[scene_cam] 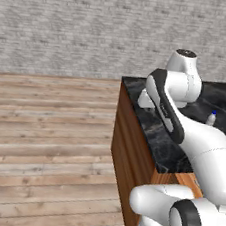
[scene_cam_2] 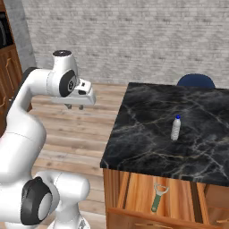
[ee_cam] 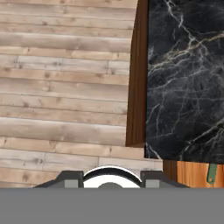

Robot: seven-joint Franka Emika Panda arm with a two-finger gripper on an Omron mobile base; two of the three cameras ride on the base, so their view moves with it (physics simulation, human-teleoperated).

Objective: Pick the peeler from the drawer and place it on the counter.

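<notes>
The peeler point(scene_cam_2: 159, 195), with a green handle and a silvery Y-shaped head, lies in the pulled-out drawer point(scene_cam_2: 138, 197) below the counter's front edge. In the hand view only its green handle point(ee_cam: 212, 173) peeks out on the drawer wood point(ee_cam: 192, 174). The black marble counter point(scene_cam_2: 147, 129) tops the reddish-brown cabinet point(scene_cam: 130, 152). My gripper point(scene_cam_2: 74, 107) hangs open above the wooden floor, left of the counter and well above the drawer, with nothing between its fingers.
A white bottle with a blue cap point(scene_cam_2: 176, 128) stands upright mid-counter, also seen behind my arm point(scene_cam: 211, 118). A blue chair back point(scene_cam_2: 195, 80) shows behind the counter. Plank floor point(scene_cam: 46, 136) stretches left of the cabinet, and a brick wall stands at the back.
</notes>
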